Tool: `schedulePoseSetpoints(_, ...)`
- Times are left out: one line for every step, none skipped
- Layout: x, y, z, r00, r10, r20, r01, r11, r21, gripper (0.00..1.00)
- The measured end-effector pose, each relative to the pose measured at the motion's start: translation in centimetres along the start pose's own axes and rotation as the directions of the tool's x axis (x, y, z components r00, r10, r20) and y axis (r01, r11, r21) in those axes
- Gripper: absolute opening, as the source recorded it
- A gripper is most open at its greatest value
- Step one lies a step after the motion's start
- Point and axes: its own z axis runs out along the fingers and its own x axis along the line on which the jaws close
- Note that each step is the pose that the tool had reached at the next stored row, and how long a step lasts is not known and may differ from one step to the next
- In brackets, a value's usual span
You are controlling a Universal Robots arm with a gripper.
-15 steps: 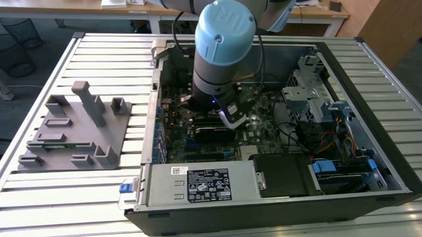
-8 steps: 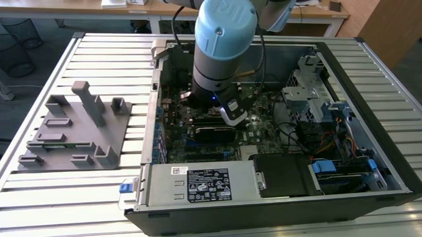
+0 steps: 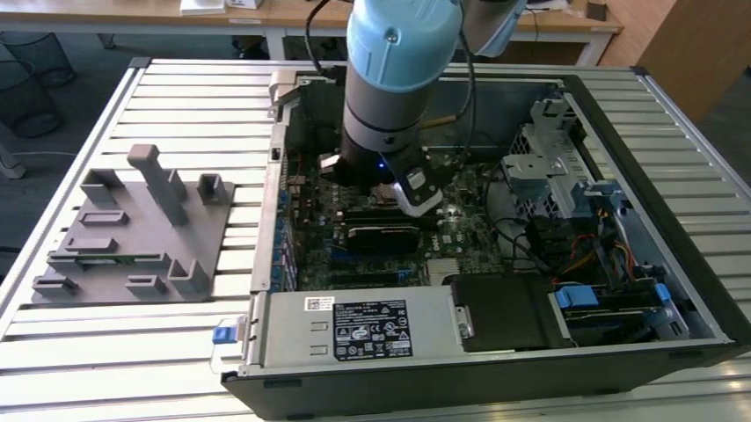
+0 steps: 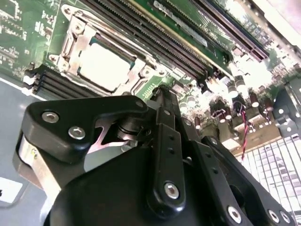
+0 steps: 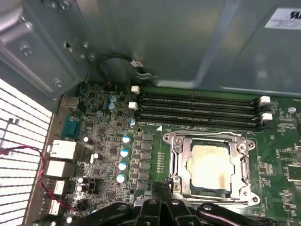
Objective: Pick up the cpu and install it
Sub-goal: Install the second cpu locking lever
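Your end effector (image 5: 162, 188) has its fingers pressed together, holding nothing, just beside the socket (image 5: 175, 162). You can see the cpu (image 5: 211, 167) sitting inside it.

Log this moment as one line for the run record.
arm: inside computer case | gripper: shut, holding nothing, beside socket | cpu: seated in socket | memory slots: partly filled

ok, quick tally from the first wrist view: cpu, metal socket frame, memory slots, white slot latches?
cpu: 1
metal socket frame: 1
memory slots: 4
white slot latches: 4
Total: 10
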Motion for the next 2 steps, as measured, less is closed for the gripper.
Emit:
schedulePoseSetpoints(0.00,0.05,-0.15,1.0000,0.000,0.0000,0.000,1.0000,-0.0001,0.11)
schedulePoseSetpoints(0.00,0.10,-0.28,1.0000,0.000,0.0000,0.000,1.0000,0.0000,0.11)
